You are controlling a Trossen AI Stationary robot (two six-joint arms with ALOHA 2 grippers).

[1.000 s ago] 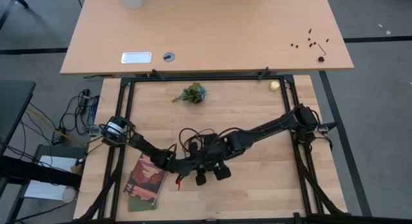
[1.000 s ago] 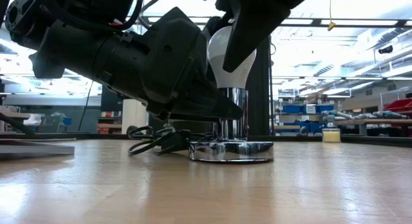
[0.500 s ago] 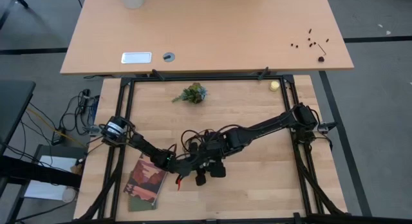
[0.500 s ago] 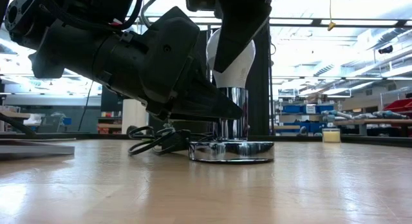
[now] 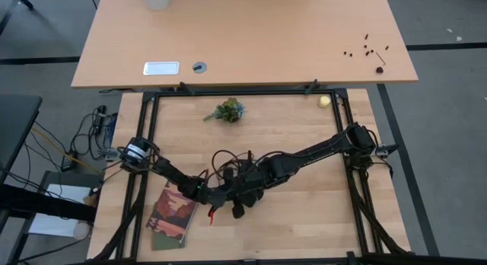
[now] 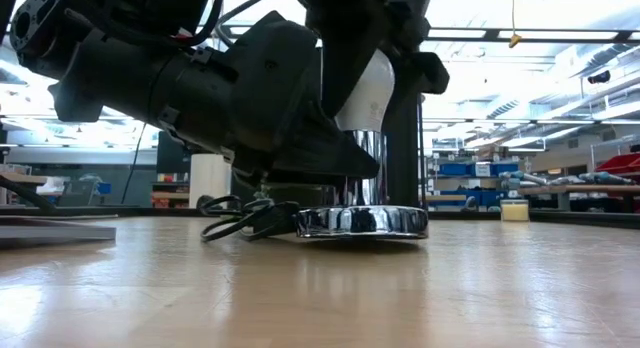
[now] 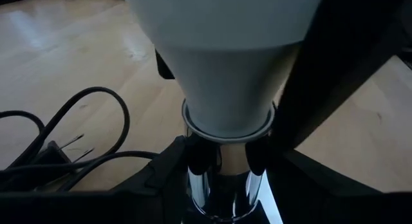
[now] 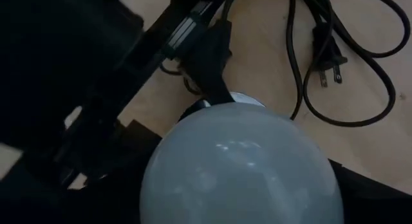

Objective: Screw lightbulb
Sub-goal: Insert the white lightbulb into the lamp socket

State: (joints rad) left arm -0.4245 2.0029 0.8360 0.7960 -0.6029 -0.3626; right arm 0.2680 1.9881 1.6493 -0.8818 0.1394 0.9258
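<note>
The white lightbulb [image 6: 372,88] stands upright in a chrome socket stem [image 6: 360,168] on a round silver base disc [image 6: 362,221]. The disc's near edge looks slightly raised off the table. My left gripper [image 7: 224,161] reaches in low from the table's left and is shut on the stem just under the bulb's neck. My right gripper [image 6: 378,80] comes down from above and is still part open around the bulb [image 8: 241,166]. In the high view both grippers [image 5: 236,193] meet at mid-table and hide the bulb. My left gripper pinches the chrome stem [image 7: 219,192] between its two fingers [image 7: 168,165], right below the bulb's neck. The fingers come nearly level from the table's left and lie across the upright stem. My right gripper has its two fingers [image 6: 338,73] on opposite sides of the bulb's wide round part [image 6: 385,93]. It comes from above, pointing steeply down. The bulb stands upright with its base down in the socket.
A black cord with a plug [image 8: 335,56] lies coiled on the table behind the socket. A book [image 5: 171,213] lies at the near left, a small plant sprig [image 5: 227,110] at the far middle, and a pale yellow round object [image 5: 325,101] at the far right corner.
My right gripper has stayed over the bulb, drawn its fingers in around it and rolled about the bulb's upright axis. The base disc now sits a little higher in the low view than before. My left gripper has kept its hold.
</note>
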